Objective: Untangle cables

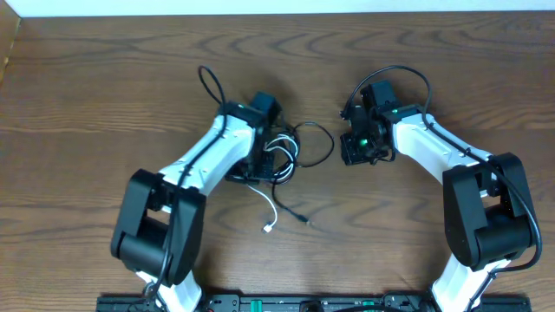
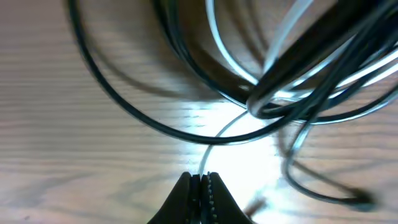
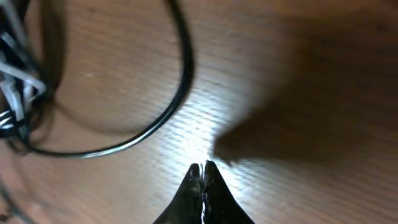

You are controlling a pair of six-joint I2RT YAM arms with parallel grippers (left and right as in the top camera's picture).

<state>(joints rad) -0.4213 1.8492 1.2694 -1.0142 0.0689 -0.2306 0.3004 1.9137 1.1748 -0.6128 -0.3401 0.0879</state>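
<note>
Near the middle of the wooden table (image 1: 104, 95), the cables (image 1: 286, 154) are lying in a loose tangle between the two arms, closer to the left one. Several black strands are crossing each other there, and a white cable (image 2: 214, 135) is threading through them. Seen from overhead, one white end is trailing out of the heap toward the front edge and finishing in a small white plug (image 1: 269, 229). A black end is running out beside it to a black plug (image 1: 303, 221) nearby.

The left gripper (image 2: 202, 179) is sitting low at the tangle's edge with its fingers pressed together above the white cable, holding nothing. That cable is running along the wood beyond the tips into the knot. The right gripper (image 3: 203, 168) is pointing down at bare wood just to the right of the pile, its fingers closed against each other and holding nothing. A single black loop (image 3: 185, 74) is curving across the wood ahead of it, apart from the tips.
</note>
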